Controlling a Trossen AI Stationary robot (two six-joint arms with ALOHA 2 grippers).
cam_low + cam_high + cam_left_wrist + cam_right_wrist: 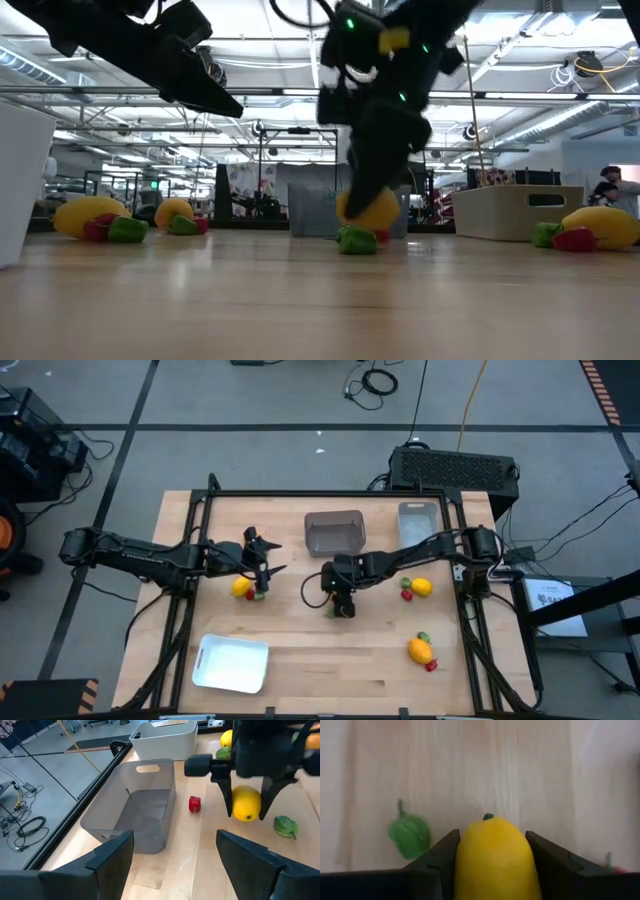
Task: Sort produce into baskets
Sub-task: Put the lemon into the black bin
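Observation:
My right gripper [342, 602] stands at the table's middle, pointing steeply down, shut on a yellow lemon-like fruit [495, 860]. A tiny green piece [410, 835] and a tiny red one [194, 804] lie on the table beside it. My left gripper [262, 565] hangs open above the table's left half, over another yellow fruit [241, 588], and touches nothing. The dark grey square bin [334, 532] and the pale narrow bin [418, 523] stand at the far edge. The white tray [231, 662] lies near the front left. My right gripper pinches the yellow fruit between its two fingers, one on each long side [462, 855], below the green stem tip [488, 816]. The fingers [227, 795] come from above, slanting down. Whether the fruit [370, 210] rests on the table or hangs just clear, I cannot tell.
Two more clusters of yellow, green and red pieces lie on the right half, one [420, 588] by the right arm, one [420, 650] nearer the front. A black frame rail [330, 493] runs along the far edge. Bare wood lies between the tray and the front right cluster.

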